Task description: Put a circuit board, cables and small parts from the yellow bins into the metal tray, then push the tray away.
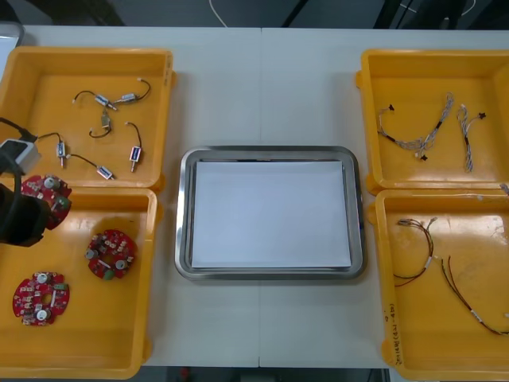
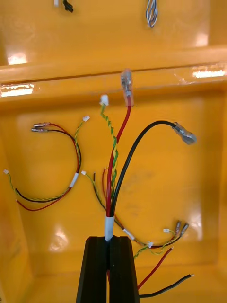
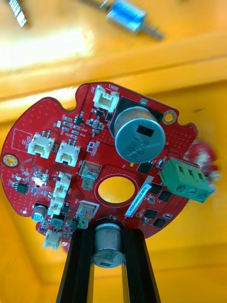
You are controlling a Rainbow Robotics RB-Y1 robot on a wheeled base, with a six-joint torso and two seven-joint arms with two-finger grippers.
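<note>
Left jaws: clamped on the edge of a red circuit board [image 3: 94,156], open just the width of a silver can on the board that sits between the fingers. The board is at the far end of the near-left yellow bin [image 1: 147,278], by the wall next to the far-left yellow bin [image 1: 87,54]. Right jaws: nearly together, pinching a red, black and yellow cable [image 2: 113,180] at its white band. Its wires fan up over the near-right yellow bin [image 1: 380,278]. Loose cables [image 2: 74,180] lie on that bin's floor. Two loose boards [image 1: 111,255] lie in the near-left bin. The metal tray [image 1: 184,215], white inside, sits on the table [image 1: 262,87] between the bins. Far-left bin: small metal parts [image 1: 135,153]. Far-right yellow bin [image 1: 437,57]: twisted blue and white cables [image 1: 419,143].
</note>
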